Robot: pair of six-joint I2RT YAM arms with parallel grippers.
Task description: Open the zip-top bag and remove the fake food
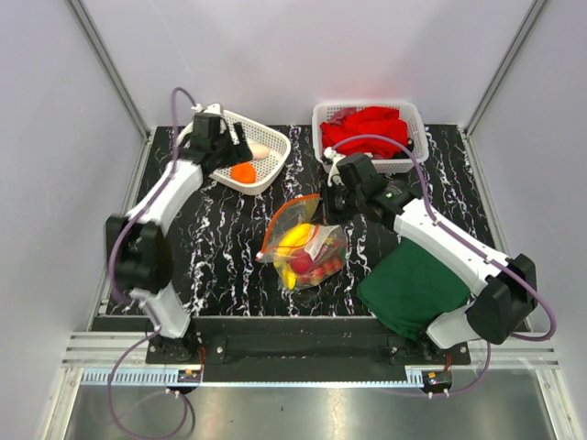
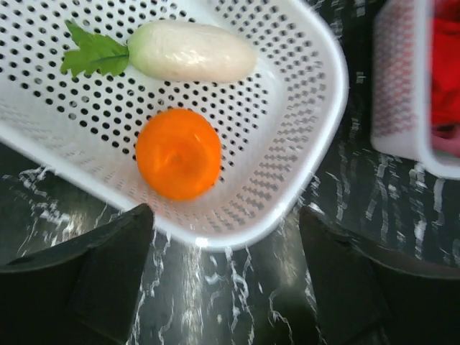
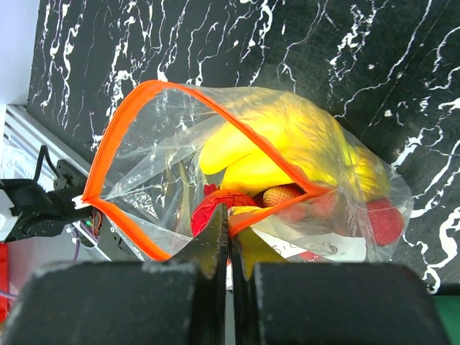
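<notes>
zip-top bag (image 3: 154,154) mouth open, bananas (image 3: 287,140) crowding inside

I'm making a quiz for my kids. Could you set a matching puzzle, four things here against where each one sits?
Things:
1 orange
2 bananas
3 red cloth
4 green cloth

Places:
A on the table
B left basket
C bag
D right basket

Pairs: 1-B, 2-C, 3-D, 4-A
</notes>
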